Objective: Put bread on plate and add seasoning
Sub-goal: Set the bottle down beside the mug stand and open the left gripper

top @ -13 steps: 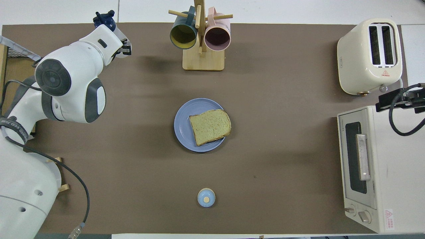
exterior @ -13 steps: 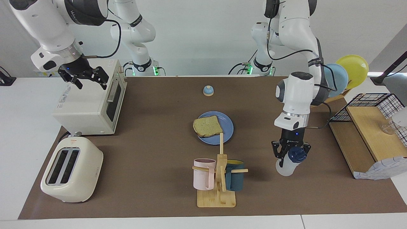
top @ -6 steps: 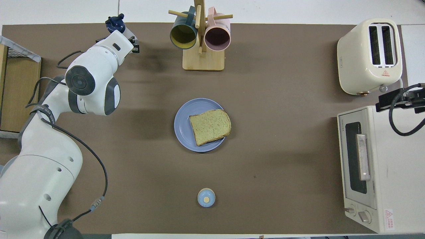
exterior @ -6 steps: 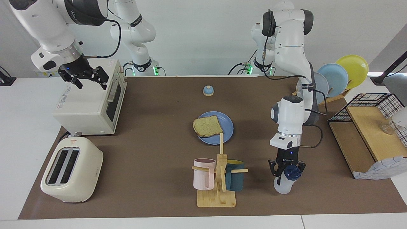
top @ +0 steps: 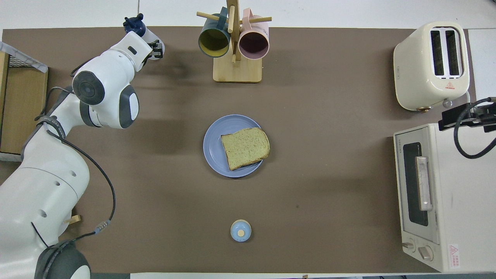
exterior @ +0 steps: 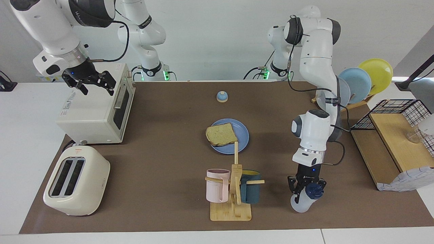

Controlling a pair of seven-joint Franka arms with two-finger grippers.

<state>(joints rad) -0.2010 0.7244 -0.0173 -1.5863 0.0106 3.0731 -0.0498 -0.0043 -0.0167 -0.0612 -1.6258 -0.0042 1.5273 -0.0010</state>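
**Left gripper clamped on the seasoning; bread resting on the plate**

While the right arm waits with its right gripper [exterior: 91,84] spread wide and empty over the toaster oven [exterior: 96,112], the left arm reaches to the part of the table farthest from the robots, toward its own end. Its left gripper [exterior: 306,189] points down and is closed around the seasoning [exterior: 304,200], gripping the bottle just below the dark cap; the bottle is tilted, its base at or just above the brown mat [exterior: 162,162], and contact there cannot be judged. Beside it stands the mug rack [exterior: 234,189] with a pink and a dark teal mug. At mid-table lies the plate [exterior: 242,135], and the bread [exterior: 221,134] sits on it, overhanging the rim toward the right arm's end. Nearer the robots sits a small blue dome [exterior: 222,96]. A cream toaster [exterior: 76,181] stands at the right arm's end.
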